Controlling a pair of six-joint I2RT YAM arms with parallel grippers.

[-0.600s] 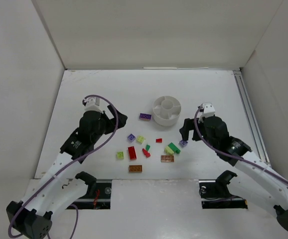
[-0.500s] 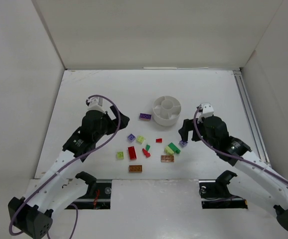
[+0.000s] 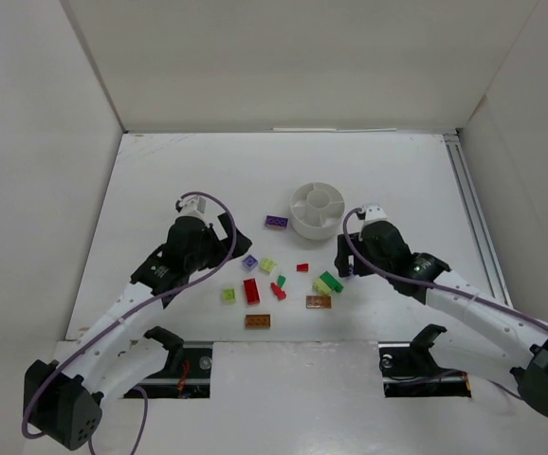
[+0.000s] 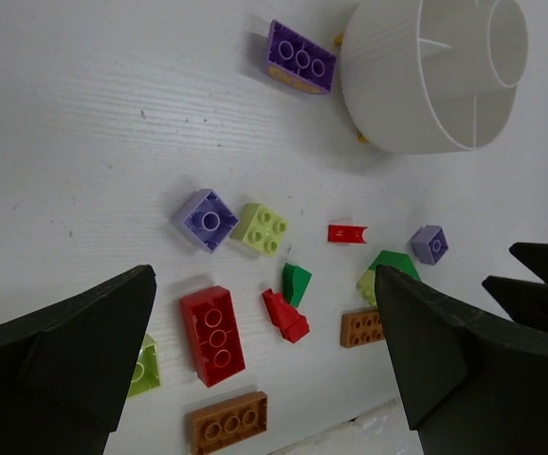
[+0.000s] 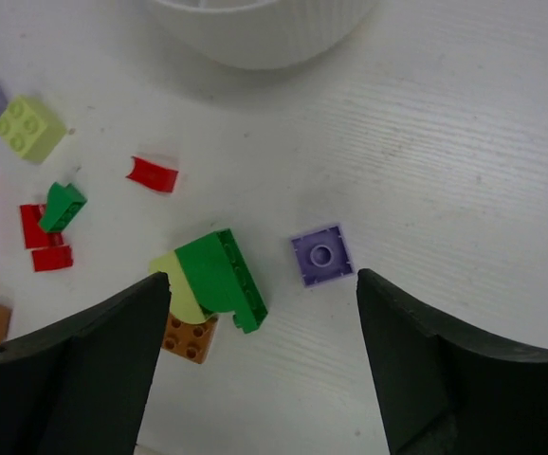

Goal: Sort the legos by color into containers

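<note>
The legos lie scattered in front of the white divided dish (image 3: 317, 209), whose compartments are the containers. Among them are a dark purple brick (image 3: 276, 222), a red brick (image 3: 251, 290), a green brick (image 3: 331, 282) and two orange-brown ones (image 3: 258, 321). My left gripper (image 3: 233, 235) is open above the left part of the cluster. In the left wrist view its fingertips frame a small red piece (image 4: 286, 316) and a small green piece (image 4: 296, 282). My right gripper (image 3: 342, 256) is open too. The right wrist view shows the green brick (image 5: 222, 280) and a small light purple brick (image 5: 321, 255) between its fingers.
White walls enclose the table on three sides. A metal rail (image 3: 471, 213) runs along the right edge. The arm bases and a gap in the table sit at the near edge (image 3: 283, 365).
Both arms have moved inward toward the bricks: the left gripper to the right, the right gripper to the left and slightly toward the bases. Both stay open, and no brick has moved.
</note>
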